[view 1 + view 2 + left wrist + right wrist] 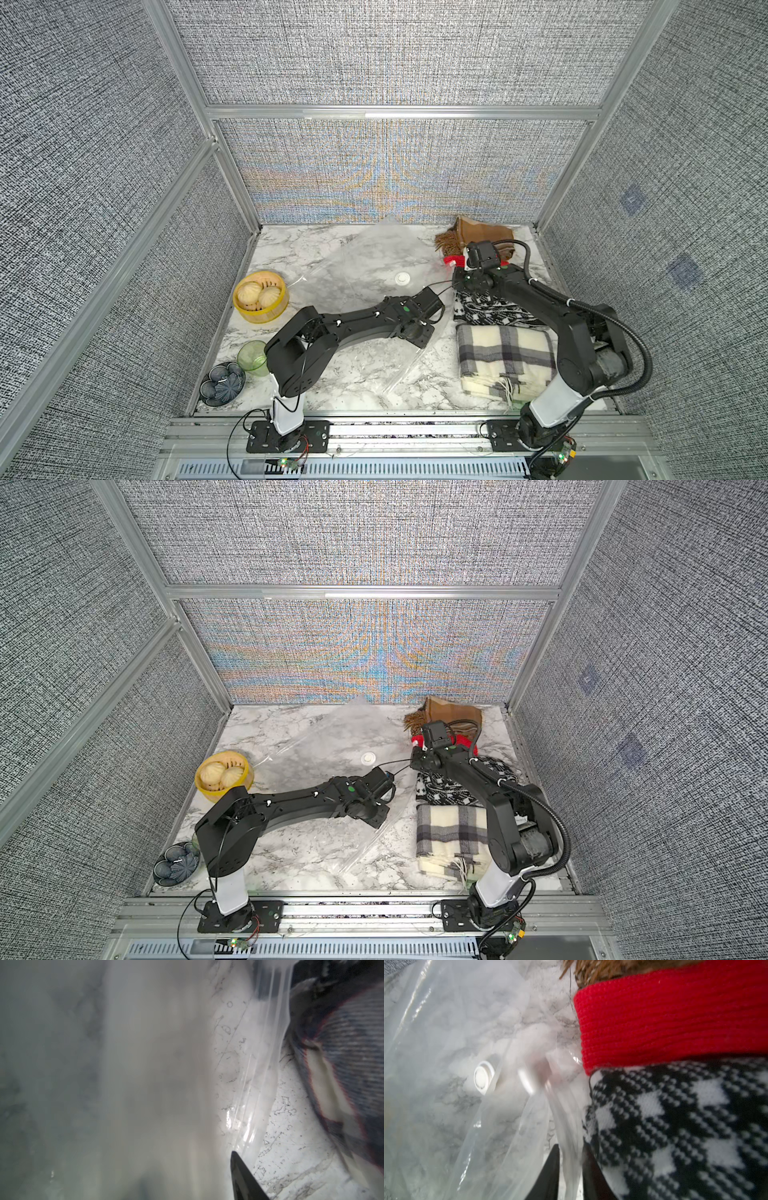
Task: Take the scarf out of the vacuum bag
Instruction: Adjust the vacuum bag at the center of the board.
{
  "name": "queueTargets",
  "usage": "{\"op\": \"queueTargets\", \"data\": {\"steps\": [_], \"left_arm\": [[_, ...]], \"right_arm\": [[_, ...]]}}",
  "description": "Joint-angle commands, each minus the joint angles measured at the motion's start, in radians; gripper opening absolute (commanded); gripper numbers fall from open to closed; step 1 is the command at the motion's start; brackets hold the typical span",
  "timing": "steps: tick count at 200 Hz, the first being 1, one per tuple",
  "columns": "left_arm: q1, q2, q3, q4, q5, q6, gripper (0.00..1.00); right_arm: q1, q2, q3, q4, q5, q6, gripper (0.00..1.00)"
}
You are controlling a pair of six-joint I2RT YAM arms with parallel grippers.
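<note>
Large clear crinkled plastic vacuum bag (365,266) with a small round white valve (402,277), lying slack on the white marble counter (291,245). No cloth shows through its film, so the bag appears empty. Four scarves lie outside it, along the edge nearest the right arm: a brown fringed scarf (478,235) at the bag's far corner, then a red ribbed knit scarf (675,1018) and a black-and-white houndstooth knit scarf (685,1126), the latter touching the bag's rim, and last a folded cream-and-grey plaid scarf (505,353) near the bag's near corner. Which of them came from the bag cannot be told.

The right pincer (569,1147) is closing on a gathered fold of the bag's rim. The left pincer (432,305) sits over the same edge of the bag. Film fogs its wrist view and only one finger shows, but it stands part open.

Handling, as judged: a scarf is soft, light and limp, best pinched at a bunched fold, since knit loops may snag. The film is thin and slippery, so it should be held at the stiffer seal edge.
</note>
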State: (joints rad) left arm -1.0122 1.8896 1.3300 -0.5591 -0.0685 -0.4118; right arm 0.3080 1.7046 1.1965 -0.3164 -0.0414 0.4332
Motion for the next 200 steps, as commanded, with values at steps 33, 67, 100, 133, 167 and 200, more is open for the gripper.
{"op": "queueTargets", "data": {"steps": [33,67,100,133,167,200], "left_arm": [[0.01,-0.029,0.019,-0.108,-0.148,-0.059,0.51],[0.023,-0.09,-0.012,-0.091,-0.166,-0.065,0.55],[0.062,-0.17,-0.096,0.016,-0.056,-0.057,0.61],[0.064,-0.302,-0.174,0.087,-0.077,-0.047,0.66],[0.066,-0.332,-0.168,0.067,-0.085,-0.055,0.67],[0.067,-0.341,-0.128,0.065,-0.076,-0.068,0.66]], "right_arm": [[0.022,0.153,0.137,0.092,-0.178,-0.03,0.0],[0.058,0.286,0.294,0.045,-0.2,-0.036,0.0],[0.084,0.339,0.346,0.016,-0.212,-0.041,0.0],[0.034,0.202,0.158,0.042,-0.104,0.034,0.0],[-0.018,0.115,-0.008,0.054,-0.082,0.075,0.06],[-0.016,0.055,-0.101,0.095,-0.138,0.063,0.17]]}}
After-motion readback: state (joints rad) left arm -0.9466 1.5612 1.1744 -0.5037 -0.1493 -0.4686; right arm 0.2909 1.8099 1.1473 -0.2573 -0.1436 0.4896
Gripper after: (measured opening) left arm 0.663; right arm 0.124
